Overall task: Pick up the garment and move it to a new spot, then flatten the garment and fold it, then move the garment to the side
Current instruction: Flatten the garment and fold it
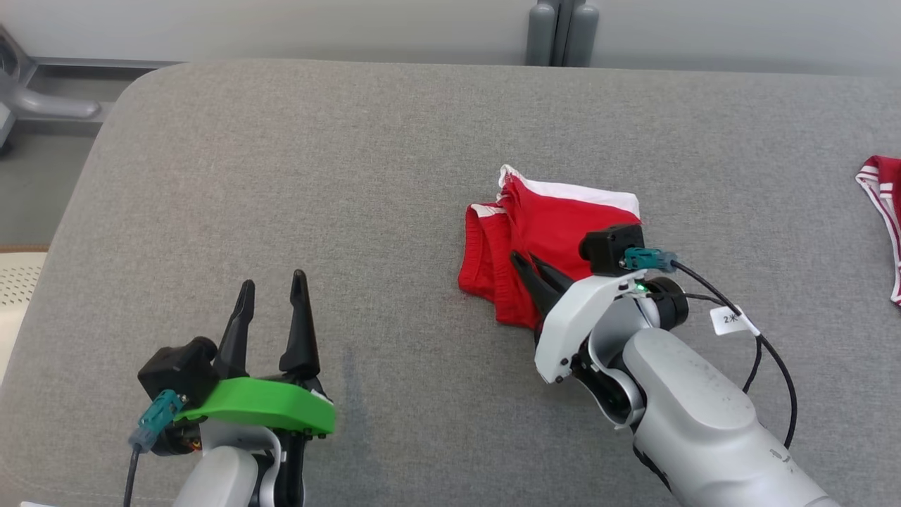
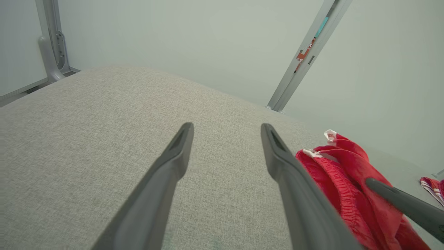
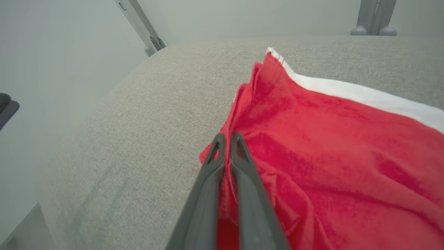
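Head view: red garment (image 1: 542, 232) lies bunched on the grey fabric worktop (image 1: 317, 176), right of centre. It is crumpled into several layers, with a white band (image 1: 584, 191) along its far edge and a gathered hem on the near left side. Right pincer (image 1: 524, 259) comes in from the lower right, its tips over the near middle of the garment. Both fingers are pressed together. Left pincer (image 1: 273, 280) sits at the lower left over bare worktop, well apart from the garment, fingers spread wide and nothing between them. Green cover (image 1: 260, 405) on the left wrist. Black cable (image 1: 771, 352) with a white tag (image 1: 732, 320) hangs off the right wrist. Second red-and-white cloth (image 1: 883, 211) lies at the right edge, well apart from the garment. Grey posts (image 1: 563, 32) stand behind the far edge of the worktop.

Left wrist view: left pincer (image 2: 227, 127) is released, with grey worktop showing in the gap. Garment (image 2: 343, 170) is at the right, just beside the right-hand finger; cannot tell if it touches. One dark finger of the right pincer (image 2: 399, 199) lies on the red cloth.

Right wrist view: right pincer (image 3: 227, 137) is clenched on the garment (image 3: 329, 146), a raised fold of red cloth pinched between the two fingers near the garment's left edge. White band (image 3: 347, 90) runs along the far side. The rest of the cloth rests on the worktop.
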Available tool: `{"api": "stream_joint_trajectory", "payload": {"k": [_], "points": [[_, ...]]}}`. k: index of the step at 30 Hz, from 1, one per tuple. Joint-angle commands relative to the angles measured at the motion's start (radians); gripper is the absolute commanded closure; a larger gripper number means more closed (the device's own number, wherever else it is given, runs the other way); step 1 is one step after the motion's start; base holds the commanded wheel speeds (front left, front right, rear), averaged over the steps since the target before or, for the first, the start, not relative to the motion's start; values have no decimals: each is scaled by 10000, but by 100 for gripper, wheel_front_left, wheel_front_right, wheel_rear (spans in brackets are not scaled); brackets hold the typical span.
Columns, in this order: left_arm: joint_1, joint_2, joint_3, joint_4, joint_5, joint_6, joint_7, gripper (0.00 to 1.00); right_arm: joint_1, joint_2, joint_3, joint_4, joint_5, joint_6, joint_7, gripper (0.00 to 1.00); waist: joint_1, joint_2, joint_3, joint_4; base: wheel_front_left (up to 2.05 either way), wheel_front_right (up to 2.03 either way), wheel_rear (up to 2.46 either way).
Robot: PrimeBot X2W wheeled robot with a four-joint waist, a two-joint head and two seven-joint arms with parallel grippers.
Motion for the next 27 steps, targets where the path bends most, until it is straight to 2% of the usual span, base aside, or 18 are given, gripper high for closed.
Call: {"api": "stream_joint_trajectory", "payload": {"k": [1,5,7,8,9,13,18,27], "points": [[36,-32,42,-5,120,-55,2,0,-162,14,105,100,81,-12,-43,100,0,0,91,65,0,0,0],[34,-91,143,19,170,-88,2,0,-305,92,510,378,97,-12,-181,100,0,0,123,9,0,0,0],[24,-121,171,38,205,-124,2,0,-351,101,748,472,79,-12,-228,64,0,0,126,-53,0,0,0],[20,-133,183,44,215,-137,2,0,-358,106,862,496,42,-12,-265,20,0,0,126,-88,0,0,0],[17,-149,193,56,219,-156,2,0,-372,114,996,494,24,-12,-335,0,0,0,127,-135,0,0,0],[9,-208,179,103,271,-180,1,0,-329,130,1352,250,156,-12,-642,0,0,0,128,-330,0,0,0],[-38,-312,57,166,314,-265,1,0,-288,-37,1328,-171,282,-12,-1018,0,0,0,124,-570,0,0,0],[-159,-470,-128,303,388,-370,1,0,-144,-590,114,-326,-122,-12,-1395,0,0,0,186,-795,0,0,0]]}}
